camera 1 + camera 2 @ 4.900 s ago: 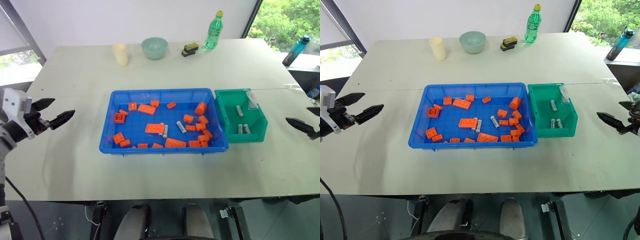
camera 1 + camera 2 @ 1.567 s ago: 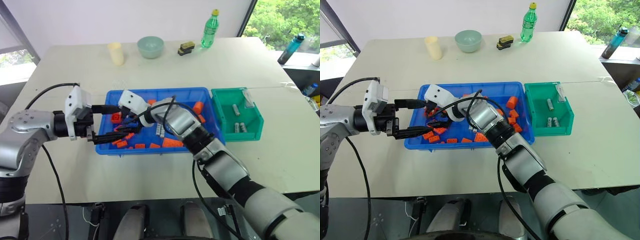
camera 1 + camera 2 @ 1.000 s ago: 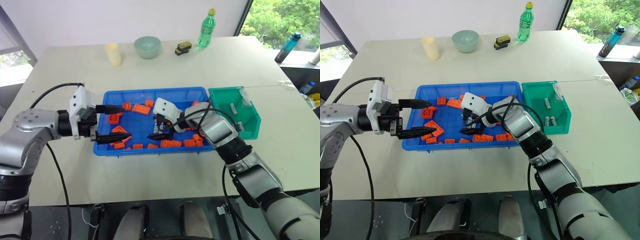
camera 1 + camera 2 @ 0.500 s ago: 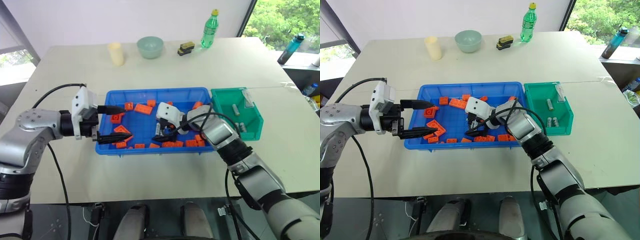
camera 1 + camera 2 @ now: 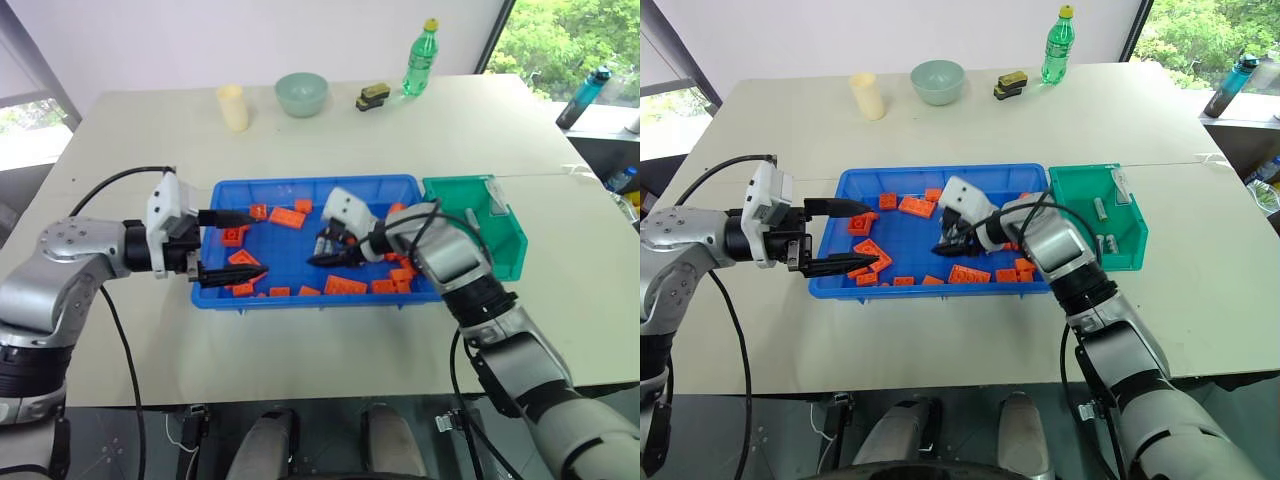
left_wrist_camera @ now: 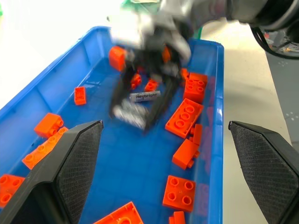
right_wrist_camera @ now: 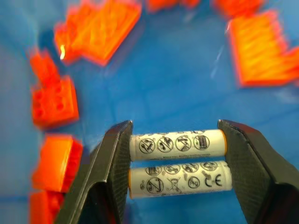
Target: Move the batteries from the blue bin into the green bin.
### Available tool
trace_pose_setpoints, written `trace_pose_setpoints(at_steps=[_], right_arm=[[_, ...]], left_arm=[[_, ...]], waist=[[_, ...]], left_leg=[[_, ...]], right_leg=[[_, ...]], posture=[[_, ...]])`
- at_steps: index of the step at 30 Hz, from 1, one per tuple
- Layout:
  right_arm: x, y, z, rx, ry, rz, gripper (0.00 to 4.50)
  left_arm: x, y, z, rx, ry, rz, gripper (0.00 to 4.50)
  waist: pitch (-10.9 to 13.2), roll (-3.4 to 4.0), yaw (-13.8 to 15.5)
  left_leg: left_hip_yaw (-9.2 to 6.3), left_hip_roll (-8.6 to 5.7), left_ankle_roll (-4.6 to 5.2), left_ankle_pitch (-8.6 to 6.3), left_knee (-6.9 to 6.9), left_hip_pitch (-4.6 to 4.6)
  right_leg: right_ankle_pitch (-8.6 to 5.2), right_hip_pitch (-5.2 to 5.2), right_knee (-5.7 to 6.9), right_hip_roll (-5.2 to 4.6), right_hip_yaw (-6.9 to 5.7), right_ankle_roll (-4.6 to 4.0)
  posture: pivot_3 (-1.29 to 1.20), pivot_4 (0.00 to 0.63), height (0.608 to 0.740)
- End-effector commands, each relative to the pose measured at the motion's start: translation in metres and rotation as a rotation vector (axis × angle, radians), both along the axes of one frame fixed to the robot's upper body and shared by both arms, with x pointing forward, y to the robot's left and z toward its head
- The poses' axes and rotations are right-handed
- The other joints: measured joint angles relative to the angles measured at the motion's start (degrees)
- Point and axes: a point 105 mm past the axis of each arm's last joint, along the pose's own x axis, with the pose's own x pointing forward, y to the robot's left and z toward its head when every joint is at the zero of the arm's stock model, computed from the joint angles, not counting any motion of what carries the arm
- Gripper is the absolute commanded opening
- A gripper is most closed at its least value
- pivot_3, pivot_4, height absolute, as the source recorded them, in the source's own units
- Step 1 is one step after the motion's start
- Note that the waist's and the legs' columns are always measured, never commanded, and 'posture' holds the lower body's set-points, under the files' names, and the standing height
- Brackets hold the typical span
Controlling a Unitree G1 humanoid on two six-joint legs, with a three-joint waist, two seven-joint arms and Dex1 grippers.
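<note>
Batteries, two of them side by side, are pinched end to end between the black fingers of the right gripper above the floor of the blue bin. Half a second ago this gripper sat lower and more to the left in the bin with its fingers wider; now it has lifted and shifted toward the green bin. The left gripper has stayed at the blue bin's left end, its fingers spread wide. The left head view partly shows the batteries in the right gripper; the right wrist view shows both clearly. The left wrist view shows orange bricks scattered under the right gripper.
</note>
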Motion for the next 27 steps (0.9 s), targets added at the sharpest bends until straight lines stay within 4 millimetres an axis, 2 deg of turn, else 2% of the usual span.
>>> trace_pose_setpoints(at_steps=[1,4,7,10,15,17,22,27], right_arm=[[0.014,-0.047,0.061,0.134,-0.093,-0.192,2.5],[0.013,-0.083,0.071,0.188,-0.065,-0.306,2.5],[0.004,-0.087,0.066,0.238,0.008,-0.324,2.5],[-0.005,-0.067,0.054,0.218,0.017,-0.271,2.5],[-0.012,-0.024,0.058,0.259,0.003,-0.189,2.5],[-0.014,-0.011,0.051,0.249,0.006,-0.164,2.5],[-0.019,0.013,0.012,0.155,0.026,-0.116,2.5],[-0.007,0.016,-0.018,0.077,-0.001,-0.131,2.5]], left_arm=[[-0.002,-0.003,0.008,0.006,-0.044,-0.012,4.5],[-0.001,-0.003,0.006,0.004,-0.038,-0.015,4.5],[0.002,-0.005,0.006,-0.001,-0.036,-0.019,4.5],[0.005,-0.007,0.007,-0.007,-0.04,-0.027,4.5],[0.008,-0.01,0.009,-0.009,-0.048,-0.037,4.5],[0.009,-0.01,0.009,-0.009,-0.05,-0.038,4.5],[0.009,-0.012,0.011,-0.013,-0.057,-0.038,4.5],[0.007,-0.011,0.012,-0.016,-0.063,-0.032,4.5]], waist=[[0.0,0.0,0.2],[0.0,0.0,0.9],[0.0,0.0,0.9],[0.0,0.0,0.0],[0.0,0.0,-0.2],[0.0,0.0,-0.1],[0.0,-0.01,0.1],[0.0,0.0,-0.2]], left_leg=[[-0.03,-0.03,0.0,0.0,0.01,-0.01],[-0.04,-0.07,0.0,0.0,0.01,-0.01],[0.0,-0.06,0.0,0.0,-0.01,-0.01],[0.1,0.02,0.0,0.0,-0.03,-0.01],[0.19,0.09,0.0,0.0,-0.07,-0.02],[0.16,0.07,0.0,0.0,-0.05,-0.02],[-0.08,-0.05,0.0,0.0,0.02,-0.02],[-0.08,-0.06,-0.02,0.01,0.0,-0.02]], right_leg=[[0.0,0.01,0.0,-0.01,0.0,0.0],[0.0,0.04,-0.01,-0.04,0.0,0.0],[0.0,0.03,-0.05,-0.05,0.0,0.0],[0.0,0.0,-0.04,-0.02,0.0,0.0],[0.0,-0.11,0.02,0.01,0.02,0.0],[0.0,-0.1,0.05,0.0,0.02,0.0],[0.0,0.02,0.04,-0.02,0.02,0.0],[0.0,-0.03,0.06,-0.01,0.02,0.0]], posture=[[0.0,0.15,0.727],[0.0,0.15,0.727],[0.0,0.15,0.727],[0.0,0.15,0.727],[0.0,0.15,0.727],[0.0,0.15,0.727],[0.0,0.15,0.727],[0.0,0.15,0.727]])
